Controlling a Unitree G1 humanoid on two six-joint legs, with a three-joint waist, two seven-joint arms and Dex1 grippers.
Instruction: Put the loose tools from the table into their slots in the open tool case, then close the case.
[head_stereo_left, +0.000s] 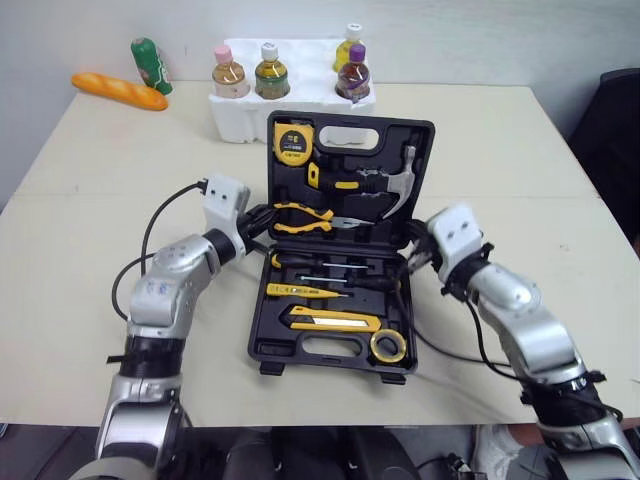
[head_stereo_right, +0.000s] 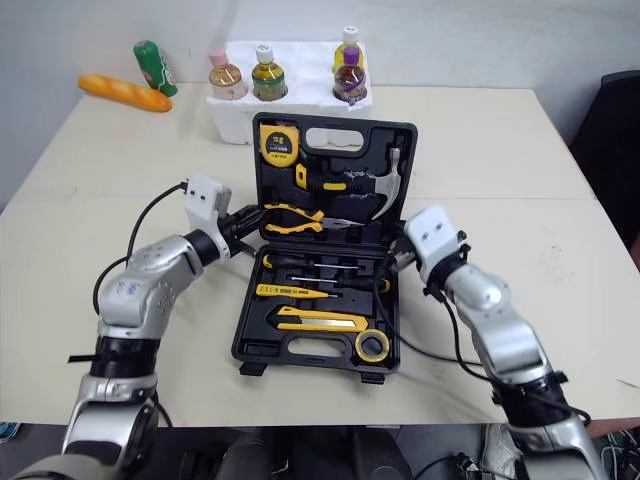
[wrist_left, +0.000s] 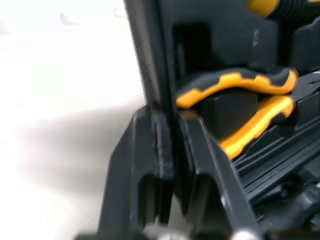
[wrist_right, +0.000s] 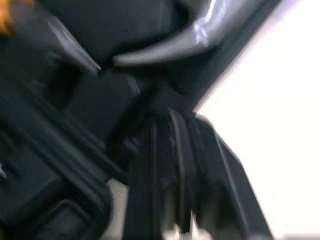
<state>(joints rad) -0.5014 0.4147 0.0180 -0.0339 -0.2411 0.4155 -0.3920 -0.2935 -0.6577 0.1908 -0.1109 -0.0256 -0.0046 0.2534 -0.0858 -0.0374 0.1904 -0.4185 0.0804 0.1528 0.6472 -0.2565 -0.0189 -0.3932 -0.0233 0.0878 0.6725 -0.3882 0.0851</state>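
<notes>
Behind and well left of the tool case, on the pale table, lie a bread loaf and a green bottle, touching or nearly so. Directly behind the case stands a white foam tray holding four capped bottles.

At the case's left side, the left gripper meets the raised lid. Its fingers are clamped on the lid's left rim, one on each face.

The case sits at mid-table, open, base flat, lid tilted up at the rear. Seated in the lid:
- yellow tape measure, upper left;
- pliers with yellow-black grips, lower left, just beside the left gripper;
- claw hammer, right side.

Seated in the base:
- black screwdrivers, rear rows;
- a yellow-handled screwdriver in front of them;
- yellow utility knife, front;
- yellow tape roll, front right corner.

At the case's right side, near the hinge line, the right gripper meets the lid's right rim. Its fingers are drawn together on that rim, just below the hammer head; actual contact is blurred.
</notes>
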